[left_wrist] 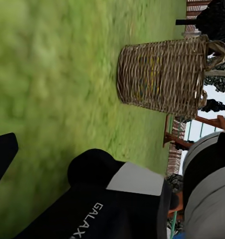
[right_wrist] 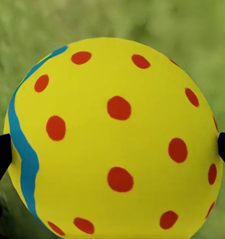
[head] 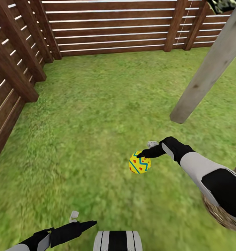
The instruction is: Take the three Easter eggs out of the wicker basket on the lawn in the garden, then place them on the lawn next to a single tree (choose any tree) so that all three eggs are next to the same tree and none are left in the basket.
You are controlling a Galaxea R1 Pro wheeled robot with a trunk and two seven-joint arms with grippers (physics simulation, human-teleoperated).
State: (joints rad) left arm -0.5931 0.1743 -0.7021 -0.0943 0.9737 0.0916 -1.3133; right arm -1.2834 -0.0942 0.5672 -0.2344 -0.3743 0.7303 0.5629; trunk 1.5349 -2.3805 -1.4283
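My head camera is looking down over the lawn toward the fence. My right wrist camera is pressing close on the egg, also sitting mid-frame in the head view. My left wrist camera is facing sideways along grass to the wicker basket.

We see the basket standing on the lawn, its loose tan weave letting faint yellow and blue show through. A black fingertip of our left gripper pokes in at one edge. Our black and grey arm fills the near corner; fence lies beyond.
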